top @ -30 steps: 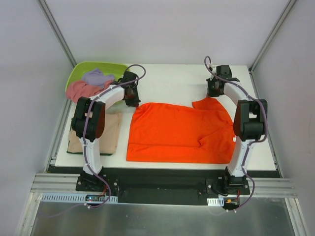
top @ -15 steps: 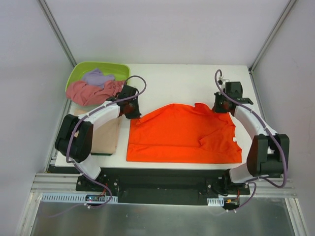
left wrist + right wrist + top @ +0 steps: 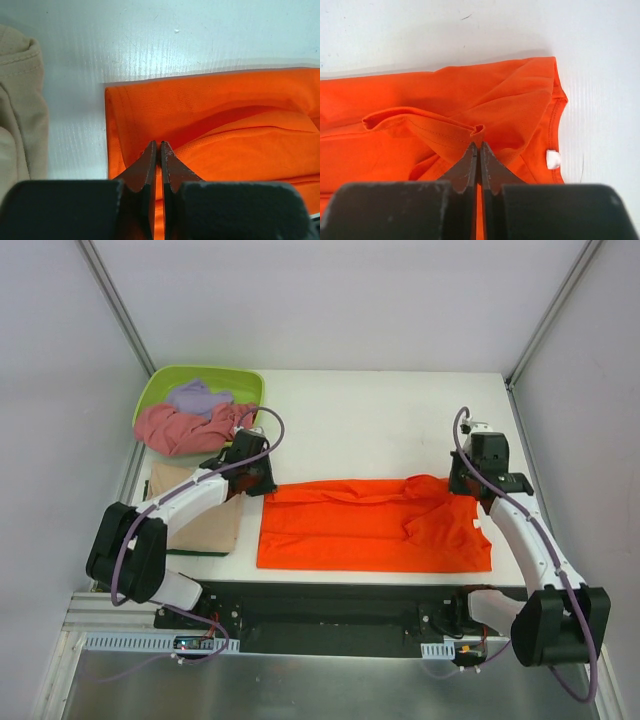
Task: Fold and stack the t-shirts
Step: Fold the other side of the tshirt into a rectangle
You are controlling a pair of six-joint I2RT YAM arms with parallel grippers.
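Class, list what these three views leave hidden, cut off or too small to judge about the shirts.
- Top view: the left arm covers part of the tan shirt.
- Top view: the pink shirt and lavender shirt lie bunched in the green tub, undersides hidden.
- Wrist views: the left gripper and right gripper, each shut on the orange shirt, block its near part.
- Right wrist view: the white tag is too small to read.

The orange t-shirt [image 3: 370,525] is seen as fine-knit matt cloth, the tan t-shirt [image 3: 20,115] as softer matt cloth. The white table [image 3: 370,430] is finely ridged and faintly sheened; the green tub [image 3: 155,395] is smooth plastic.
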